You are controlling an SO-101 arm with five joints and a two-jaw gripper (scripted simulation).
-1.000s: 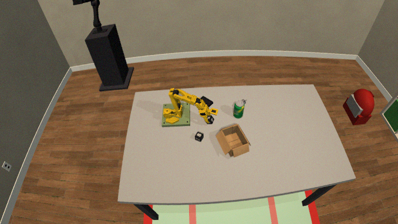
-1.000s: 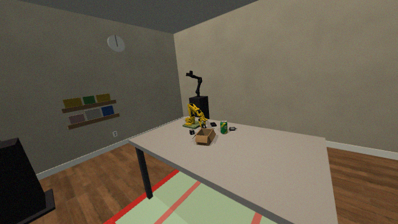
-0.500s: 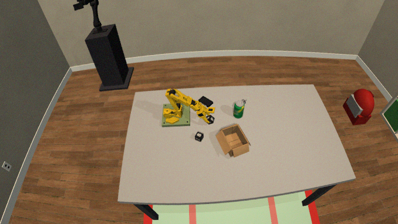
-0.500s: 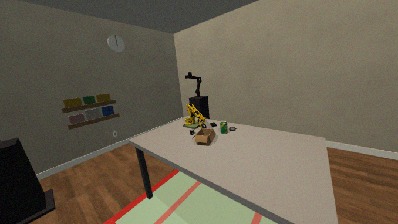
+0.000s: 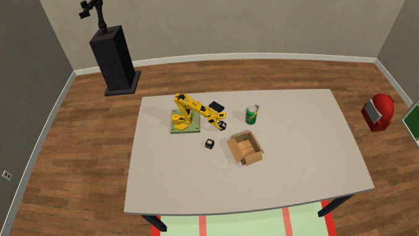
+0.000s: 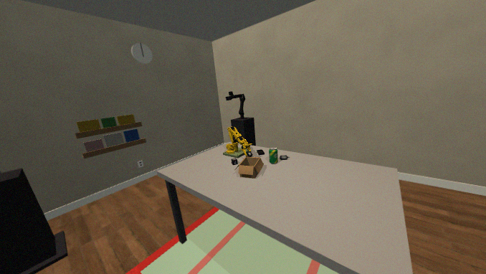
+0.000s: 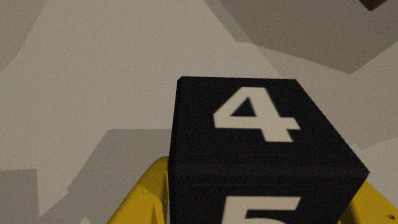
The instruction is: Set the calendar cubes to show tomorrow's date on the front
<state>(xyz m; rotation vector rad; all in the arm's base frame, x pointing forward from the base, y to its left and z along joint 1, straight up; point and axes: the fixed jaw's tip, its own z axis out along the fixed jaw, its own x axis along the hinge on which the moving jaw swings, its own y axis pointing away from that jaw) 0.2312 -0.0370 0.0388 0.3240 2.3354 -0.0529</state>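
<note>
My gripper [image 5: 220,124] is shut on a black digit cube [image 7: 260,150] and holds it above the table, right of the arm's base. In the wrist view the cube shows a white 4 on its upper face and a 5 on the face below, with yellow fingers on both sides. A second black cube [image 5: 210,143] sits on the table in front of the arm with an 8 on top; it also shows in the exterior view [image 6: 234,161]. A flat black piece [image 5: 216,106] that looks like the calendar tray lies behind the gripper.
An open cardboard box [image 5: 245,147] stands to the right of the loose cube. A green can [image 5: 251,115] stands to the right of the gripper. A small dark object [image 6: 284,157] lies beyond the can. The arm's green base plate [image 5: 185,125] is to the left.
</note>
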